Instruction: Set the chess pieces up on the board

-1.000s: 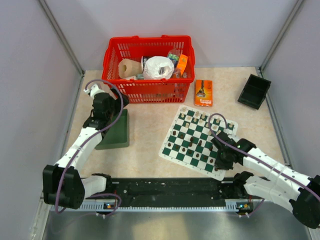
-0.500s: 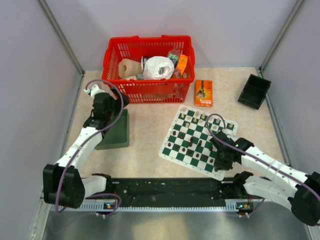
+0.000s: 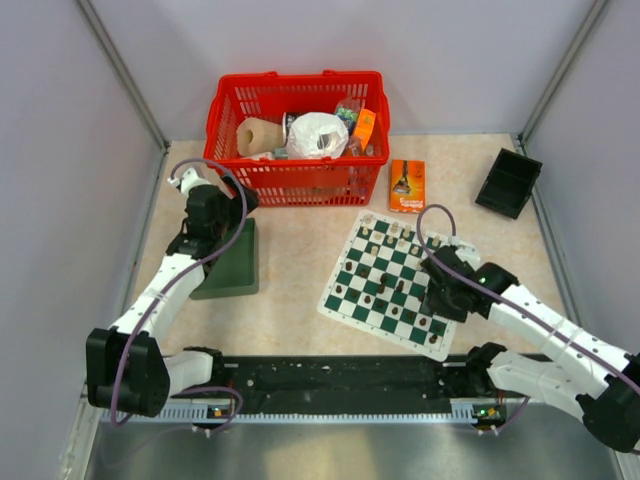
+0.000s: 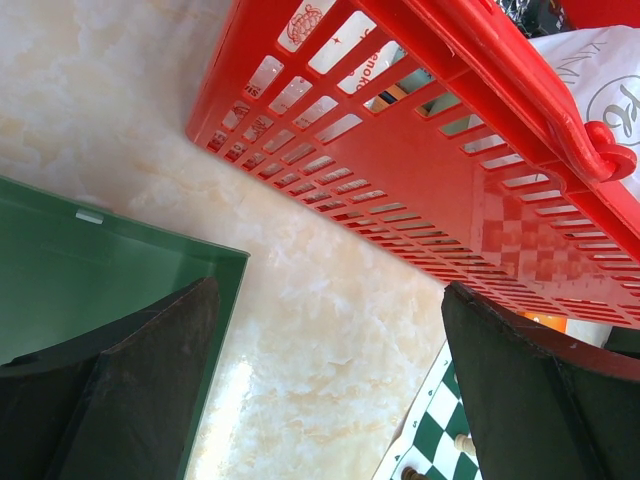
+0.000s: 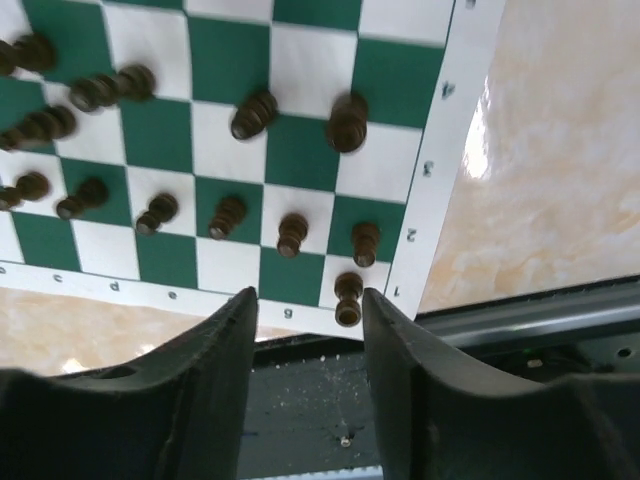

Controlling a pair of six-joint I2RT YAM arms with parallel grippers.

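The board [image 3: 335, 303] lies right of centre, turned at an angle. Dark chess pieces [image 5: 292, 234] stand in its near rows, and cream ones [image 3: 395, 232] line its far edge. My right gripper [image 3: 440, 292] hovers over the board's near right corner. In the right wrist view that gripper [image 5: 310, 298] is open with nothing between its fingers. A dark piece [image 5: 348, 298] stands free on the corner square of the board [image 5: 440, 130], just beyond the right fingertip. My left gripper [image 4: 330, 290] is wide open and empty, far from the board [image 4: 430, 440].
A red basket [image 3: 297, 135] of household items stands at the back. A dark green tray [image 3: 232, 265] lies under my left gripper [image 3: 207, 215]. An orange box [image 3: 407, 186] and a tilted black tray [image 3: 508, 182] sit at the back right. A black rail [image 3: 340, 380] runs along the near edge.
My right gripper has opened and drawn away from the board's near corner toward the far side, leaving a dark piece standing on the corner square. The left arm has not moved.
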